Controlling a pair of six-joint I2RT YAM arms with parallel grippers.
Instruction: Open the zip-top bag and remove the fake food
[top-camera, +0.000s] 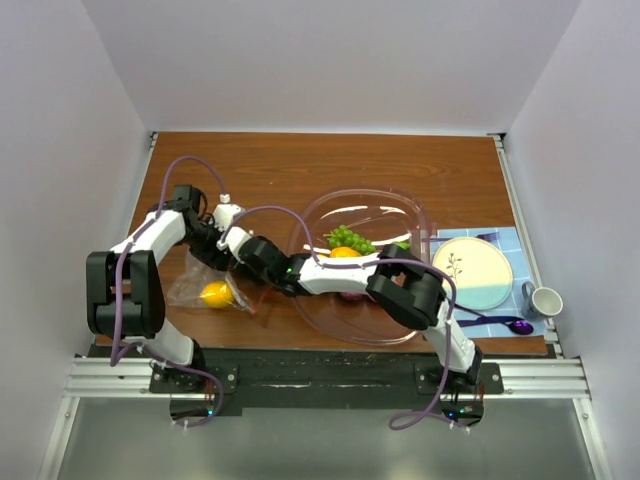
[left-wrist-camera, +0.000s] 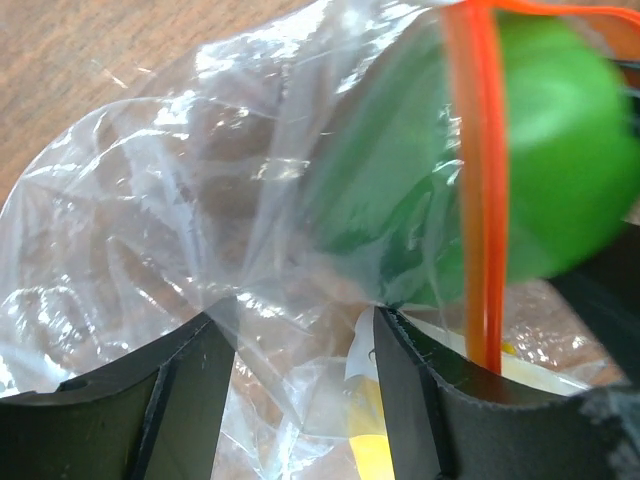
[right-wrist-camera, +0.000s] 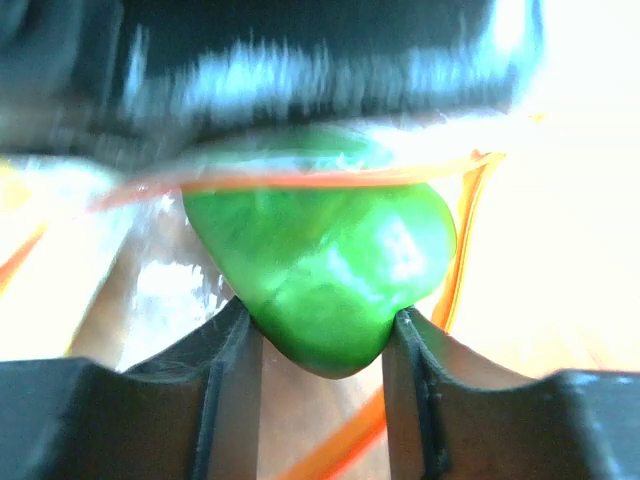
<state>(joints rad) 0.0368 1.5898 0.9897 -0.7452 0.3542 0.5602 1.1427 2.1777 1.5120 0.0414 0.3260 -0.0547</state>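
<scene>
Brown wooden table (top-camera: 300, 165) sits inside plain white walls. Near its front left side lies the zip-top bag (top-camera: 195, 285). It is thin, clear and crinkly, with shiny folds. A round yellow piece (top-camera: 217, 294) of the fake food shows through it. Both arms lean over the bag. I think one is there to hold it steady while the other takes food out.

The left gripper (left-wrist-camera: 300, 330) has its two black fingers apart, with bunched bag plastic between them. I cannot tell if they squeeze the plastic or only sit around it. Just past them runs the red-orange zip strip (left-wrist-camera: 485, 200), a thin bright line along the bag's mouth. A green piece (left-wrist-camera: 540, 150) sits right at that strip, so the mouth looks open to me.

The right gripper (right-wrist-camera: 320, 335) is clamped on the green piece, with one finger pressed on each side. The piece is smooth, glossy and lumpy, a bit like a pepper. It looks partly out of the bag, but I cannot be sure.

A big clear bowl (top-camera: 420, 215) stands near the bag on the right. A bumpy green bunch (top-camera: 350, 238) and an orange piece (top-camera: 345, 252) lie in it, so it seems to be where the food goes. Far right, a round plate (top-camera: 471, 270) rests on a blue mat (top-camera: 505, 240), with a small cup (top-camera: 545, 300) and a purple spoon (top-camera: 515, 326) beside it.
</scene>
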